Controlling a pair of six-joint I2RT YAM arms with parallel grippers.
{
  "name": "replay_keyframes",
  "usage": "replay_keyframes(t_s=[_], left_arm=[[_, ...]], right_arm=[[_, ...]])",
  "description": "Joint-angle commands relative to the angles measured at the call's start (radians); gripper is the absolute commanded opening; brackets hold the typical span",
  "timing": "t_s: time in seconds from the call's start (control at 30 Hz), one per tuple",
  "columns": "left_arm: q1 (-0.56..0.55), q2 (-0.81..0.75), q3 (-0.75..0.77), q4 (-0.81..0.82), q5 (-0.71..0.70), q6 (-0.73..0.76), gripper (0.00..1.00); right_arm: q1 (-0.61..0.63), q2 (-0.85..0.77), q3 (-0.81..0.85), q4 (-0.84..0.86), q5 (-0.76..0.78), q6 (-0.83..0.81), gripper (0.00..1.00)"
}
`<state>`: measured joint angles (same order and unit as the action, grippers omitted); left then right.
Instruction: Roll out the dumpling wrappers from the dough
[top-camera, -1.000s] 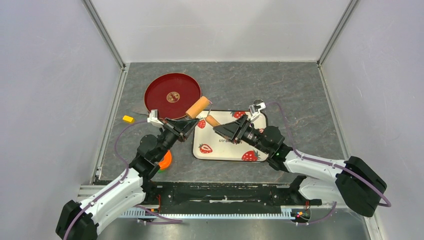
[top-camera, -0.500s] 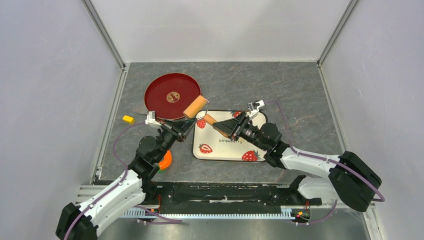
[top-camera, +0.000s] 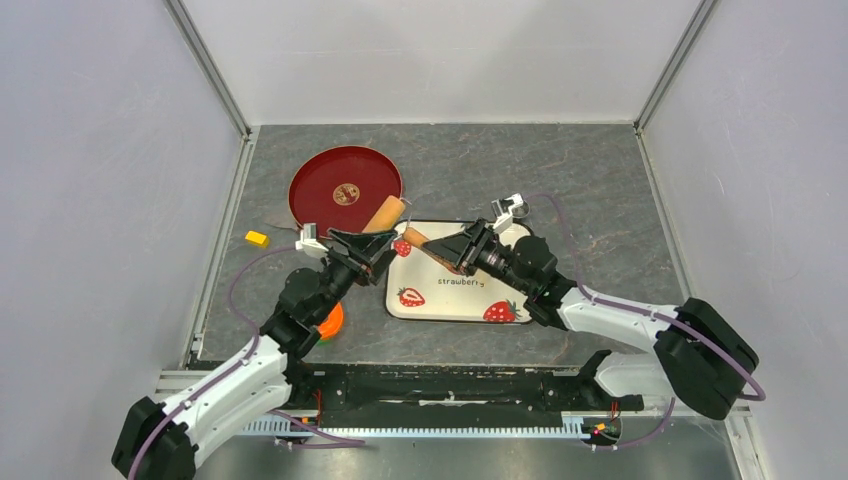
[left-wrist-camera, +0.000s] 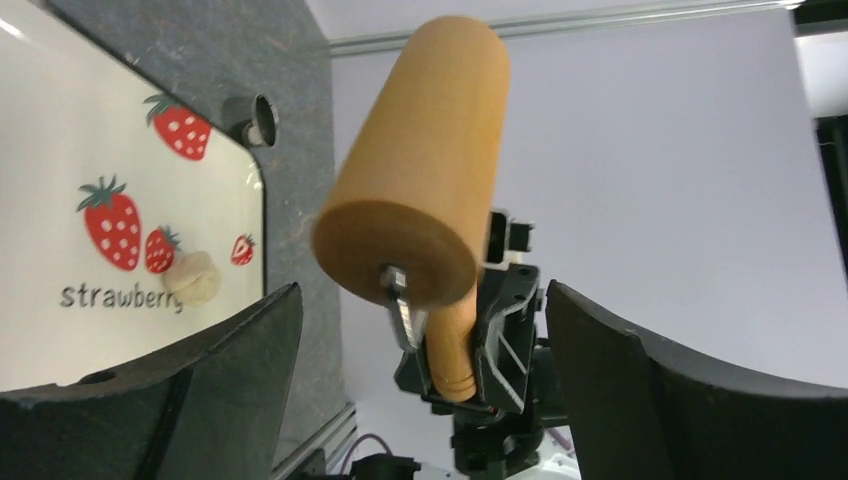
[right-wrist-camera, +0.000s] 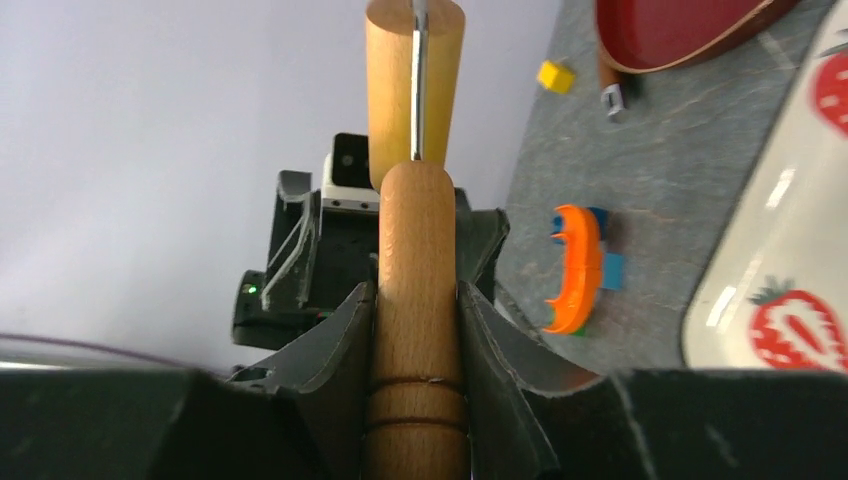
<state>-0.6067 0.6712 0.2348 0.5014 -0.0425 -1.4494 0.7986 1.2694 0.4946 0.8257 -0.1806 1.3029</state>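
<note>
The tan wooden roller (top-camera: 384, 213) hangs in the air between my two grippers, over the left end of the strawberry tray (top-camera: 455, 298). My right gripper (right-wrist-camera: 415, 285) is shut on the roller's handle (right-wrist-camera: 415, 320). My left gripper (left-wrist-camera: 422, 290) stands wide open around the barrel (left-wrist-camera: 420, 160), its fingers (left-wrist-camera: 230, 350) apart from the wood. The dough (left-wrist-camera: 192, 277), a small pale cream lump, lies on the tray (left-wrist-camera: 60, 180) by the printed word. In the top view the right gripper (top-camera: 432, 250) hides the dough. No dumpling wrappers are in view.
A red round plate (top-camera: 345, 188) lies behind the left gripper (top-camera: 378, 250). A yellow block (top-camera: 257, 238) sits at the far left. An orange piece (right-wrist-camera: 575, 270) lies near the left arm. A small metal ring (left-wrist-camera: 258, 120) stands on the table beyond the tray.
My left gripper has opened and let go of the roller. My right gripper has closed on the handle. The roller has shifted slightly left and back.
</note>
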Motion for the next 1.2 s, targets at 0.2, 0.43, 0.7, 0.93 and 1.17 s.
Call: replay_keyframes(t_s=[0.2,0.43,0.7,0.93,1.17], left_arm=[[0.001,0.272,0.278,-0.332,0.241,0.210,0.93],[0.001,0.495,0.622,-0.957,0.166,0.636,0.88],[0.001,0.597,0.574,-1.041,0.037,0.783,0.88],[0.010,0.733,0.511,-0.938,0.136,0.808,0.79],[0.015,0.791,0.497,-0.921,0.181,0.796,0.53]], right_arm=[[-0.152,-0.085,0.334,-0.762,0.009,-0.511,0.00],[-0.337,-0.046,0.439,-1.060,-0.185,-0.758,0.00],[-0.434,-0.109,0.403,-1.148,-0.321,-0.835,0.00],[-0.437,-0.163,0.377,-1.193,-0.376,-0.829,0.00],[-0.437,-0.189,0.395,-1.326,-0.274,-0.866,0.00]])
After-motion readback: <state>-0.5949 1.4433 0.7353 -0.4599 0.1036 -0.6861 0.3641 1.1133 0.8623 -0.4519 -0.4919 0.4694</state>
